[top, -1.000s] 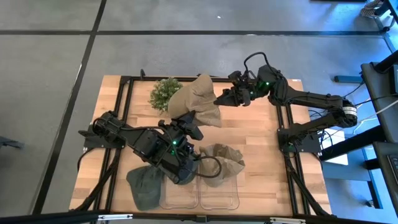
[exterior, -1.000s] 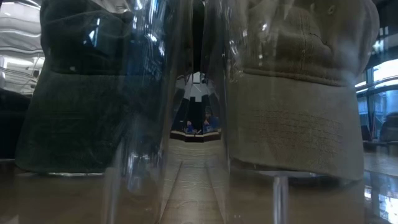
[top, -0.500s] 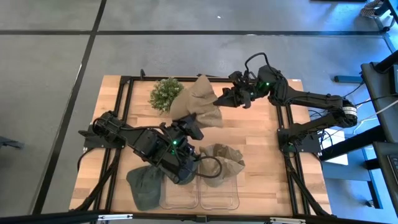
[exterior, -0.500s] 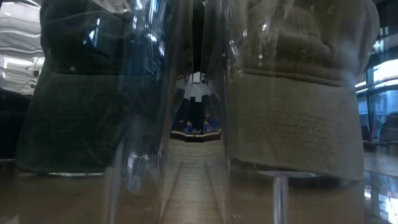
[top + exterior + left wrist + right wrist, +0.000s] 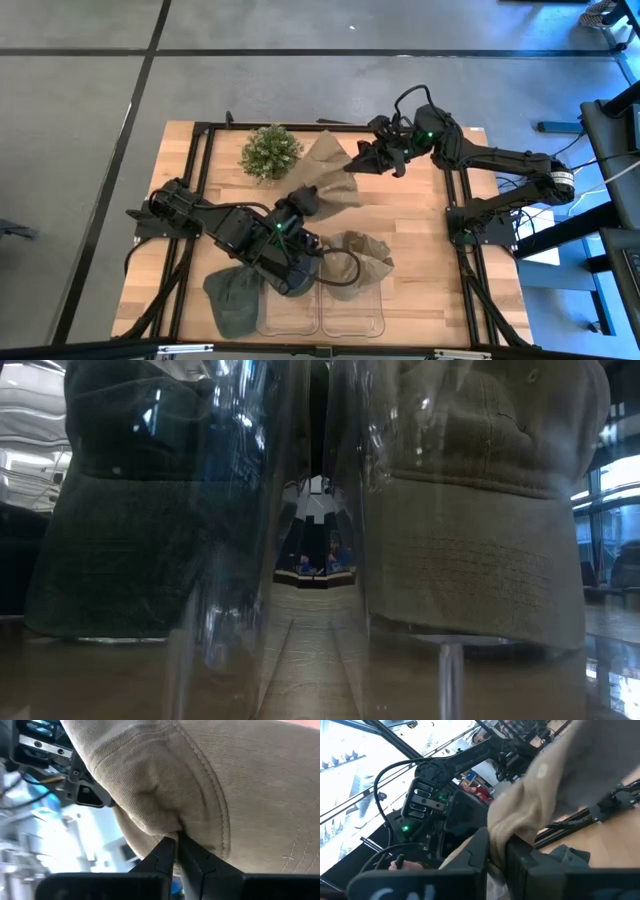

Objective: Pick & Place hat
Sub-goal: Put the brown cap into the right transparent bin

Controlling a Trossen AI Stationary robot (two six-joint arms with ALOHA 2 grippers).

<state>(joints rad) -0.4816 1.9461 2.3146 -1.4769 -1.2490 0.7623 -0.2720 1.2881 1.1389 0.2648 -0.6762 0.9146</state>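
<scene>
Stretching tan hat [image 5: 330, 178] diagonally between left claw [image 5: 303, 203], right claw [image 5: 356, 162].

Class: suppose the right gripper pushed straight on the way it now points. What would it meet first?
The tan hat it already pinches; the right gripper points towards the left gripper, probably next in line, though depth is unclear.

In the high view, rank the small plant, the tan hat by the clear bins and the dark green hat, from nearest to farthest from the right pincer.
From the right pincer:
1. Small plant, table's far edge.
2. Tan hat by the bins, near middle.
3. Dark green hat, near-left corner.
</scene>
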